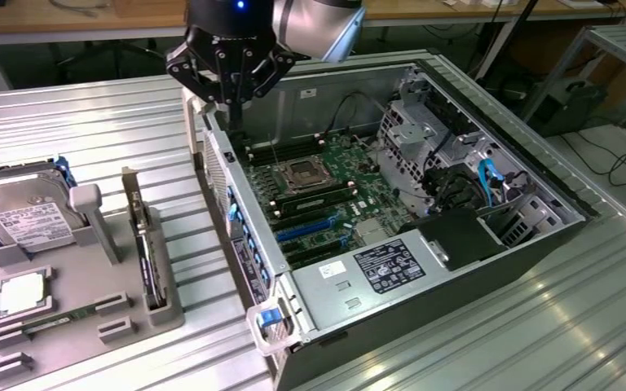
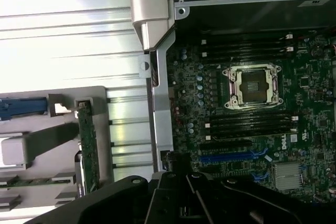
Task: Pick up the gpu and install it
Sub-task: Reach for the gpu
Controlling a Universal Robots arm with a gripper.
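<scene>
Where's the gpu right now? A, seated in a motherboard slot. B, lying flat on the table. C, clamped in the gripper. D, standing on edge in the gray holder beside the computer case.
D: the gpu stands on edge in the gray holder, apart from the gripper over the computer case's edge.

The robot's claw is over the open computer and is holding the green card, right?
Not quite. The claw is over the open computer, but it is shut and empty. The green card stands on edge in the grey rack beside the computer, as the exterior view shows.
</scene>
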